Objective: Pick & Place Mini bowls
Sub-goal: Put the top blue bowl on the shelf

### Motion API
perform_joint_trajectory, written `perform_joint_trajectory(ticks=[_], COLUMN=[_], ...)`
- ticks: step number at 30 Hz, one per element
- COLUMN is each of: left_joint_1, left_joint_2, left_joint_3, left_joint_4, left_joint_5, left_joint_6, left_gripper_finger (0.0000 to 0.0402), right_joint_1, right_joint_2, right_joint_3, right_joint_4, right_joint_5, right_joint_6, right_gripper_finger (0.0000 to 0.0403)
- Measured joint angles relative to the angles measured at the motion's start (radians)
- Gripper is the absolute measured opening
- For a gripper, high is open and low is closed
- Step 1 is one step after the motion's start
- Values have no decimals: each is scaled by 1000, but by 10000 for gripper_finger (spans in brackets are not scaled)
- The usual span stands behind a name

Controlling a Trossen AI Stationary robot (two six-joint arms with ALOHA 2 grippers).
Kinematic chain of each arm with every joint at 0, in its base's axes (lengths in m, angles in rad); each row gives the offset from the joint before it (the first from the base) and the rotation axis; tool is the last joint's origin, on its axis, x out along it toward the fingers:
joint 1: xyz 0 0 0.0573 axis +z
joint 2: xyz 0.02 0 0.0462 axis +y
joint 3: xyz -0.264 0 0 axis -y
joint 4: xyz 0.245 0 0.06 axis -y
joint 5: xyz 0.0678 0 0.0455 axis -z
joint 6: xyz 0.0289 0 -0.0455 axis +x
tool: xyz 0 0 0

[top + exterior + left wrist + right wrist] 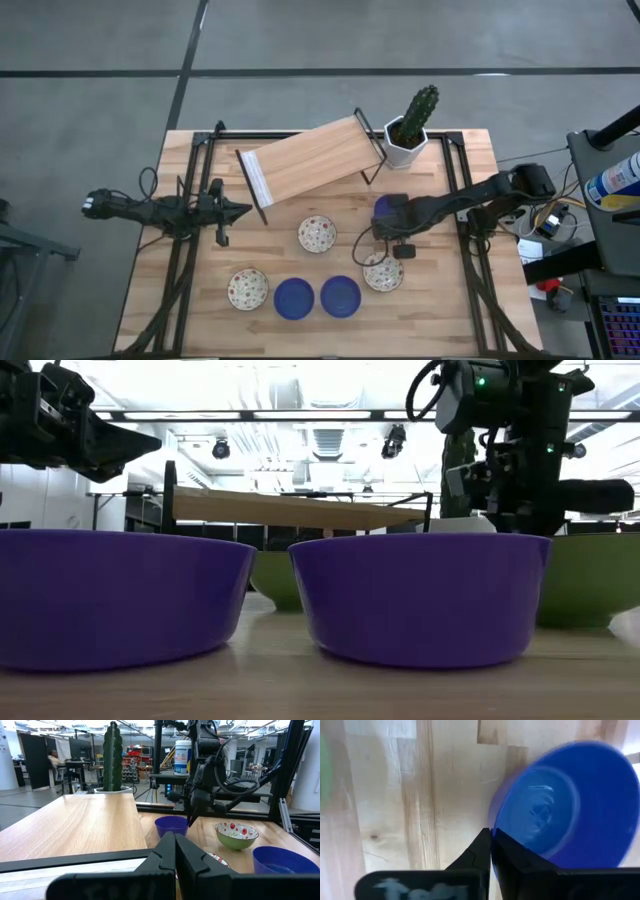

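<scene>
Gripping the rim of a blue mini bowl [560, 805], our right tool [491, 836] has its two fingers pressed together on the bowl's edge, as the right wrist view shows; the bowl looks tilted there. In the high view this held bowl [383, 208] shows only partly, just beside the right tool [385, 225] and under the arm, over the wooden surface [450, 320].

Near that tool, a speckled cream bowl [383, 271] sits on the surface with a small dark part of the arm just beside its rim. Another speckled bowl [317, 234] lies farther from the tool, between both arms. Two more blue bowls [294, 298] [340, 296] rest side by side, just apart, at the near edge, and a third speckled bowl [248, 289] lies beside them, well apart from the right tool.

Our left tool [238, 211] hovers with its fingers shut and holding nothing, just beside the lower end of a slanted wooden board [310, 158] on a black wire frame. From the left wrist view we see the left tool [175, 851] pointing across at the right arm, with the held blue bowl [171, 825] beyond it.

A cactus [418, 107] in a white hexagonal pot [404, 147] stands beyond the right tool, at the board's upper end.
</scene>
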Motion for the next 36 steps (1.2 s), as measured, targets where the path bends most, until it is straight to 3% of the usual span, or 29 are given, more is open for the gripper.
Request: perform_joint_trajectory(ticks=[6,17,27,36], left_joint_1=[0,0,0,0], left_joint_2=[0,0,0,0], left_joint_3=[0,0,0,0], left_joint_4=[0,0,0,0], left_joint_5=[0,0,0,0], left_joint_6=[0,0,0,0], left_gripper_finger=[0,0,0,0], right_joint_1=[3,5,-3,-120], right_joint_2=[-30,-25,-23,-22], right_joint_3=[37,364,585,644], right_joint_4=[-58,-190,-193,-131], right_joint_5=[1,55,239,261], right_joint_6=[33,-36,-242,-403], right_gripper_finger=[9,9,9,8])
